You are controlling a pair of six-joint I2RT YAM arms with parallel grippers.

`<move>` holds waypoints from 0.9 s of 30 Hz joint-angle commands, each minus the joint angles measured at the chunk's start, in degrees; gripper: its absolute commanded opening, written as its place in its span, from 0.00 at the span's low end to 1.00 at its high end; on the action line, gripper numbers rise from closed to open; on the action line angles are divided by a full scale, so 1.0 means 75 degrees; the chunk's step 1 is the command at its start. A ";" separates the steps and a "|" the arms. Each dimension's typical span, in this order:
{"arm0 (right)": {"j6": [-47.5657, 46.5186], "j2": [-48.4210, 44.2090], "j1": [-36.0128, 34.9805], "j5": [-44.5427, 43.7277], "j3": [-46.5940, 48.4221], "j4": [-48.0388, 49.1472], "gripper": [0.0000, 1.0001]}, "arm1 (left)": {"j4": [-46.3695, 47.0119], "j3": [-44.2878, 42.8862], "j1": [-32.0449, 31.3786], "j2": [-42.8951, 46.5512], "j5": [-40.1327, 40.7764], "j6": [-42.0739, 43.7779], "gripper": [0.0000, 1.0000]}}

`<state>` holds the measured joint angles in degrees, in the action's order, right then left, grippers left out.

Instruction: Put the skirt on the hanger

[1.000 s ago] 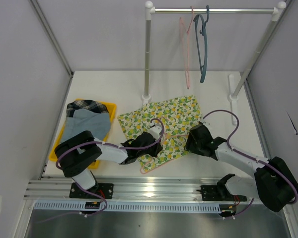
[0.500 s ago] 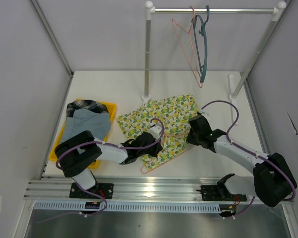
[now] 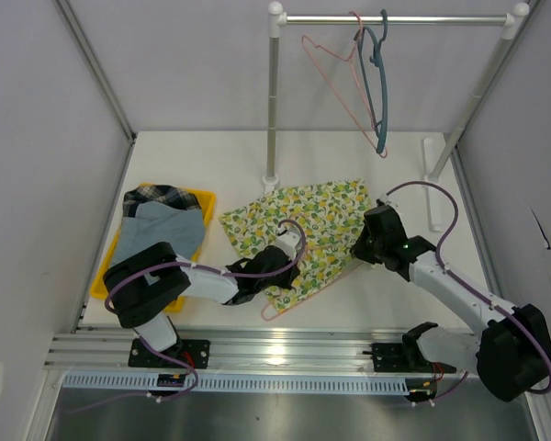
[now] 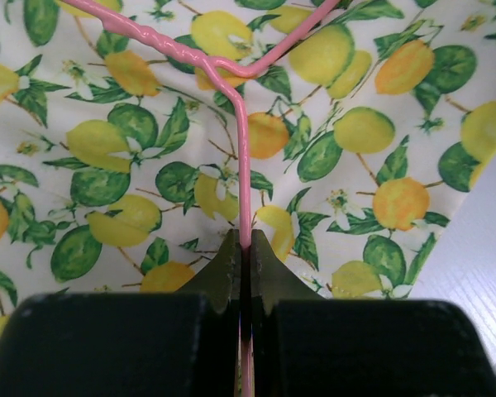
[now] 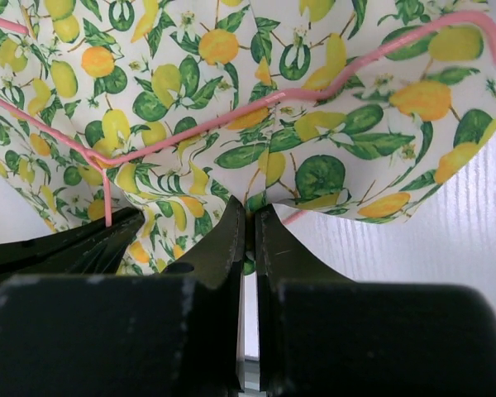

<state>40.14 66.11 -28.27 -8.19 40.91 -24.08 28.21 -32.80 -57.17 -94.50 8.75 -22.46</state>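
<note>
The lemon-print skirt (image 3: 317,216) lies spread on the white table. A pink wire hanger (image 3: 277,313) rests on it, one corner poking past the skirt's near edge. My left gripper (image 3: 277,265) sits over the skirt's near part. In the left wrist view it (image 4: 245,241) is shut on the hanger (image 4: 241,149), whose straight wire runs between the jaws above the skirt (image 4: 116,149). My right gripper (image 3: 357,248) is at the skirt's right edge. Seen from the right wrist, it (image 5: 250,211) is shut on a pinched fold of the skirt (image 5: 190,74), with the hanger (image 5: 231,116) lying across the cloth.
A clothes rack (image 3: 273,101) stands at the back with a second pink hanger (image 3: 335,87) and a blue-grey hanger (image 3: 378,92) on its rail. A yellow tray (image 3: 99,276) at the left holds a denim shirt (image 3: 161,234) and a plaid shirt (image 3: 165,196).
My right gripper closed on the skirt's right edge and lifted it. The pink hanger on the rail has turned. The left arm stayed put.
</note>
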 commanded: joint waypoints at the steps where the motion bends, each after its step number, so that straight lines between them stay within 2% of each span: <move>1: -0.0219 -0.0493 0.0416 0.0083 0.0253 -0.0199 0.00 | -0.0257 -0.0127 -0.0077 -0.0092 0.0799 0.0077 0.00; 6: -0.0278 -0.0822 0.0828 0.0634 0.0112 -0.0247 0.00 | -0.0339 -0.0104 -0.0089 -0.0091 0.1188 -0.0005 0.00; 19: -0.0383 -0.1150 0.0863 0.0529 -0.0742 -0.0680 0.00 | -0.1053 -0.0619 0.0040 0.0177 0.2371 -0.0181 0.00; 24: -0.0489 -0.1092 0.0875 0.0459 -0.1083 -0.0704 0.00 | -0.0972 -0.0771 0.0333 0.0424 0.2138 0.0017 0.00; 27: -0.0535 -0.0975 0.0992 0.0412 -0.1258 -0.0587 0.04 | -0.1030 -0.0877 0.0357 0.0424 0.2102 0.0123 0.00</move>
<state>37.47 58.67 -21.61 -3.75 32.40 -28.34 19.88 -36.73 -55.37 -93.76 21.82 -22.48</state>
